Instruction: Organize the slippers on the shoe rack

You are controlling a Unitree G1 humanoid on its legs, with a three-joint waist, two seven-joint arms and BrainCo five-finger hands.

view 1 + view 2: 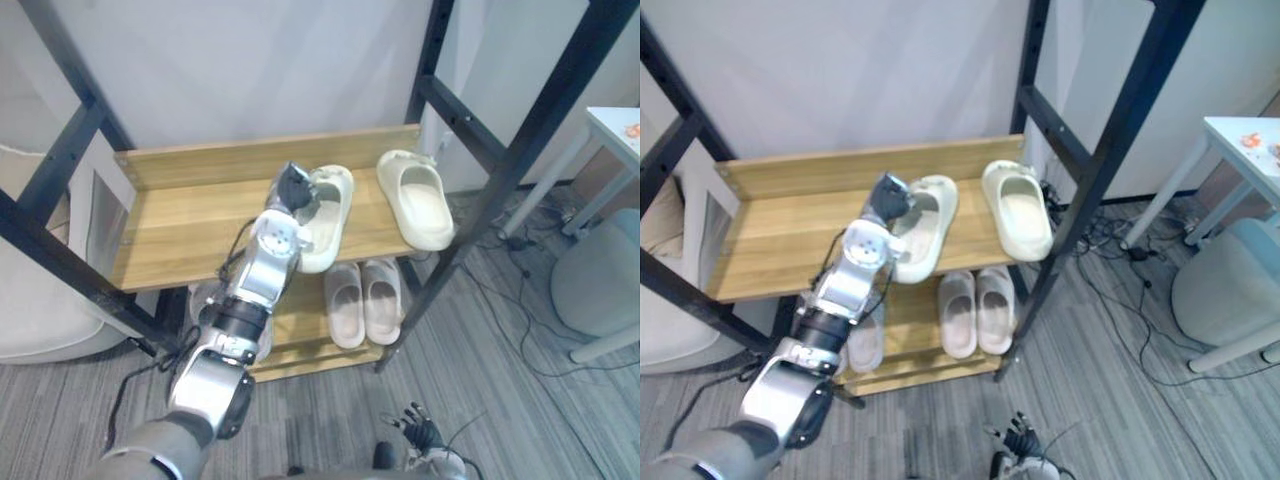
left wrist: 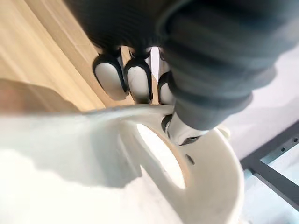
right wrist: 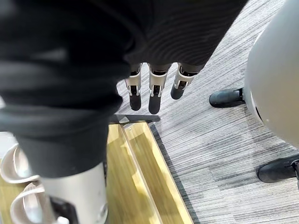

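Looking down, we take in the shoe rack (image 1: 500, 170), its black frame carrying two wooden boards above a grey carpet floor (image 1: 480, 350). The upper shelf (image 1: 190, 225) is bare wood on its left half and bears two cream slippers toward the right. The lower shelf (image 1: 300, 340) carries a pinkish pair (image 1: 380, 300) lying neatly side by side, plus another pale slipper (image 1: 866, 345) partly hidden behind our arm. Of the cream ones, the right cream slipper (image 1: 418, 200) lies flat, slightly angled. The left cream slipper (image 1: 330, 215) sits skewed, near its mate but apart from it, with its near end reaching the shelf's front edge or just past it. Our left hand (image 1: 293, 188) is on the far end of this skewed slipper. In the left wrist view its fingers (image 2: 112, 77) curl against the outside of the rim and the thumb seems to sit inside the opening, so we read a pinch on the rim. Our right hand (image 1: 420, 432) hangs low before the rack, its fingers (image 3: 156, 95) straight and loose over the carpet, holding nothing. We judge the step in hand to be squaring up the left cream slipper with its partner. The next move likely calls for drawing it back onto the board and turning it parallel, just beside the other, without nudging that one askew.
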